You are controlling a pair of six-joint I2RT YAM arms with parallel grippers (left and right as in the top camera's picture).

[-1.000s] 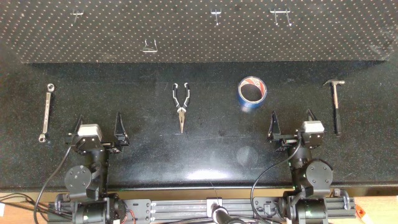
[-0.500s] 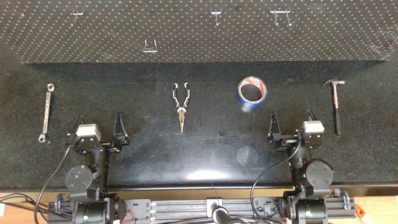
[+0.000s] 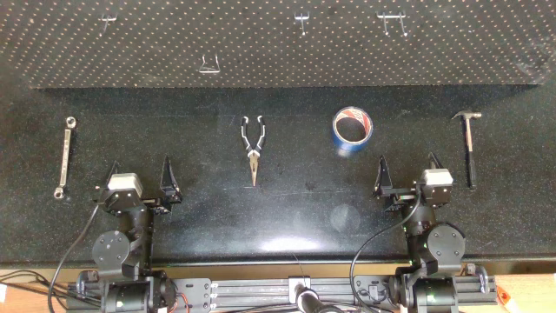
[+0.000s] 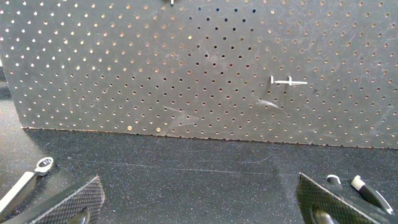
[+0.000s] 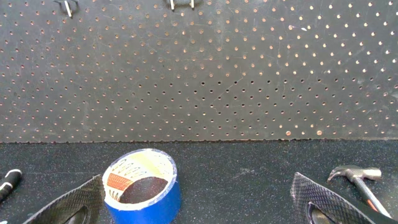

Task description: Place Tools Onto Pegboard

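Note:
Four tools lie in a row on the black table in front of the pegboard [image 3: 278, 39]: a wrench [image 3: 63, 157] at the left, pliers [image 3: 253, 146] in the middle, a roll of blue tape [image 3: 352, 129] and a hammer [image 3: 469, 146] at the right. My left gripper [image 3: 139, 184] stands open near the front, between wrench [image 4: 25, 182] and pliers [image 4: 360, 190]. Open too, my right gripper [image 3: 405, 176] sits between the tape [image 5: 142, 186] and the hammer [image 5: 357, 177]. Neither holds anything.
Metal hooks stick out of the pegboard: one at the upper left [image 3: 107, 21], a wide one lower down [image 3: 208, 63], one at the centre top [image 3: 301, 19] and a double one at the upper right [image 3: 391, 21]. The board stands along the table's far edge.

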